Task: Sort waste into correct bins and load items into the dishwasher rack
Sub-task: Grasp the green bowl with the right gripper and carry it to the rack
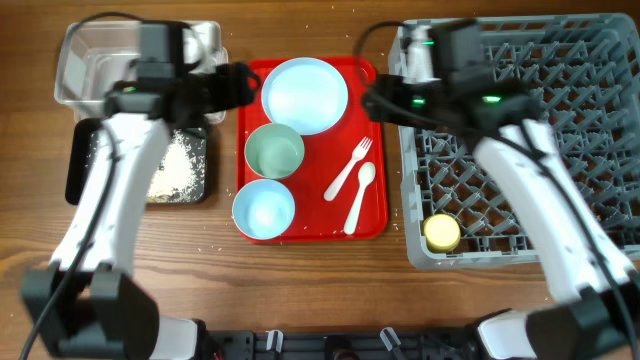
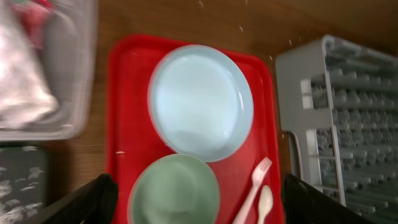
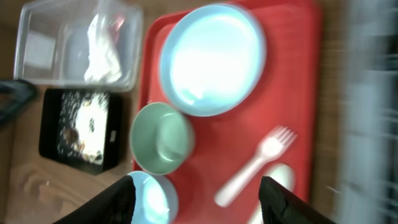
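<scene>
We work at a wooden table (image 1: 310,285), and the grey dishwasher rack (image 1: 590,90) on its right side is the biggest thing on it. The flat red tray (image 1: 320,215) sits in the middle. The clear plastic tub (image 1: 95,55) and the black tray (image 1: 85,170) stand one behind the other on the left.

The left hand (image 1: 238,85) hovers just beside the left rim of the pale blue plate (image 1: 304,95). Its fingers (image 2: 93,199) are spread wide with nothing between them. The right hand (image 1: 380,100) hangs over the gap between the red tray and the rack, also apart and empty.

We judge the plate to be the next item to load. It lies flat at the far end of the red tray, so we should lower one finger just outside the rim and pinch that rim. We should tip the plate up before lifting it. It should then go on edge between two rows of pegs, not be dropped flat.

The mint-green bowl (image 1: 273,150) and the pale blue bowl (image 1: 263,208) wait on the tray below the plate. The crumpled napkin (image 3: 102,46) already lies in the tub. The yellow cup (image 1: 441,232) is in the rack's near left corner. The fork (image 1: 349,167) and spoon (image 1: 360,195) lie side by side on the tray. Rice grains (image 1: 178,165) fill the black tray, and stray specks (image 2: 241,28) dot the table.
</scene>
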